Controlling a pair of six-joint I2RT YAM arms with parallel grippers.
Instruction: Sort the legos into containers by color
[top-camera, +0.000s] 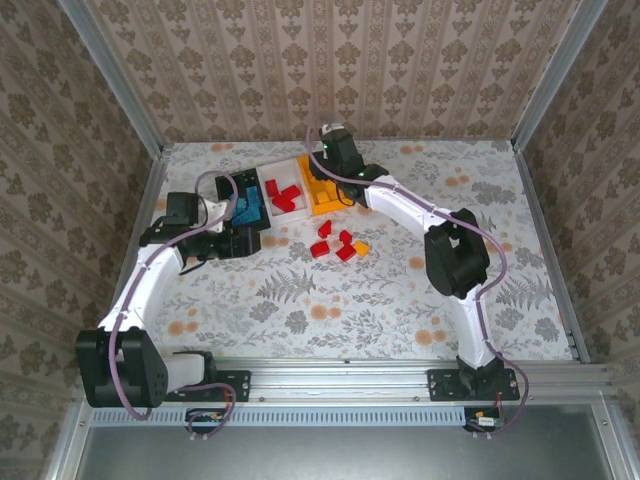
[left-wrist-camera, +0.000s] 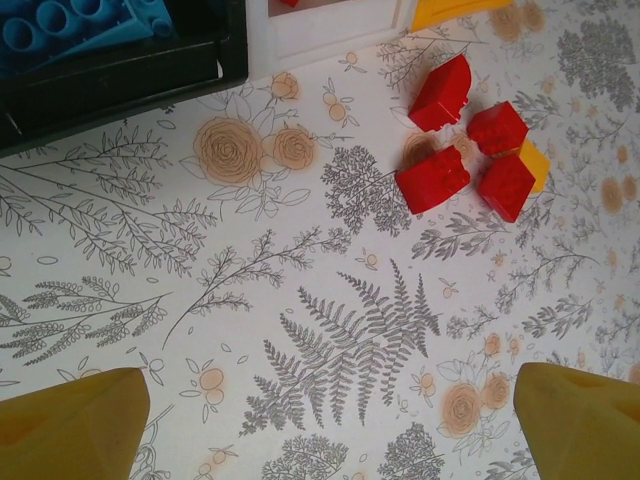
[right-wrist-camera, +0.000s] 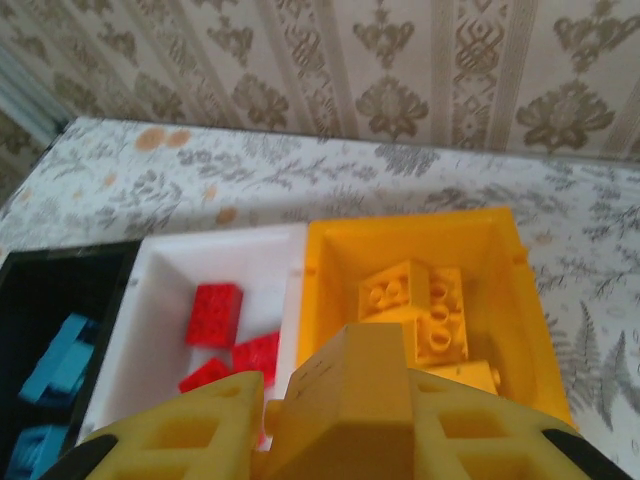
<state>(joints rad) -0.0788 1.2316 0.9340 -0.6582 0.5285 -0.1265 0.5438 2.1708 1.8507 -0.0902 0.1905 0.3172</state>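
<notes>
Your right hand (right-wrist-camera: 345, 420) is clamped on an orange-yellow brick (right-wrist-camera: 350, 355) and hangs right above the orange-yellow bin (right-wrist-camera: 510, 300), which holds several bricks of that colour. I judge it is placed there so that letting go drops the brick straight among its own kind. The three bins sit joined in a row toward the far edge of the surface (top-camera: 300, 320), a little left of its middle. The black bin (left-wrist-camera: 120, 75) holds the blue bricks (left-wrist-camera: 70, 25) and the white bin (right-wrist-camera: 155, 290) beside it holds the red bricks (right-wrist-camera: 215, 312), so each colour has its own box. Your left hand (left-wrist-camera: 330, 385) hangs over bare surface just in front of the black bin, its fingers (left-wrist-camera: 75, 430) wide apart with nothing between them. It is likely placed clear so the two arms do not crowd each other at the bins. The unsorted pieces lie in a tight cluster near the middle of the surface, in front of the white and orange-yellow bins: four loose red bricks (left-wrist-camera: 432, 180) and one loose orange-yellow brick (left-wrist-camera: 537, 165) tucked against them. That one touches a red neighbour, so picking it may nudge the others.
</notes>
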